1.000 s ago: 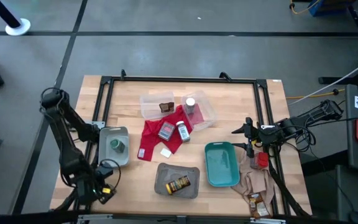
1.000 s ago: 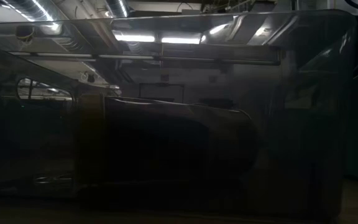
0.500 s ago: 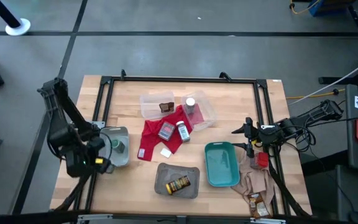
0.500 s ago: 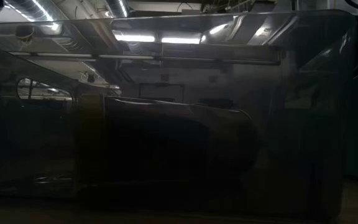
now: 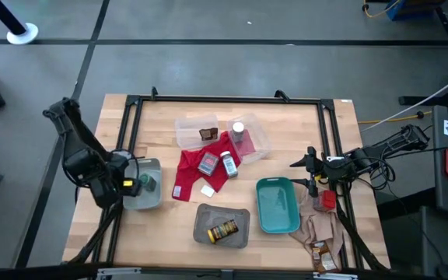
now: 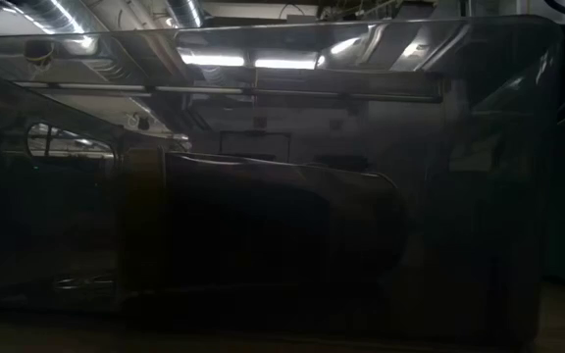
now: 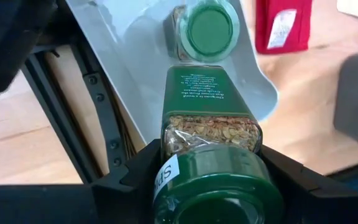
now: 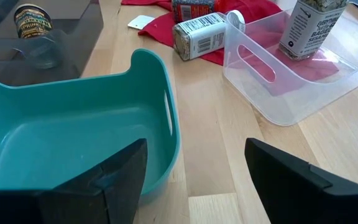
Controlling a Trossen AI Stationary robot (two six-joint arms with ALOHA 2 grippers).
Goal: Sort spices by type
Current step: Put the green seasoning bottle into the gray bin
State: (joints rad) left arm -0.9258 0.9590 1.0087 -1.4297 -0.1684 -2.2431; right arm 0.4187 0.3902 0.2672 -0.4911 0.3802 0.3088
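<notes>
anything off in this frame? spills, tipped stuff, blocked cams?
No spills. The low view is blocked by a clear bin right against the lens. A white-capped bottle lies tipped on the red cloth, and the yellow-labelled jar lies on its side in its grey tray. The left claw grips a green-lidded jar over the other grey tray.

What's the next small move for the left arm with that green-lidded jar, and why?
Probably lower the jar into the light grey tray and release. The left gripper is shut on a green-lidded jar, held just above that tray, where a matching green-lidded jar already stands. The right gripper waits open by the teal tray.
</notes>
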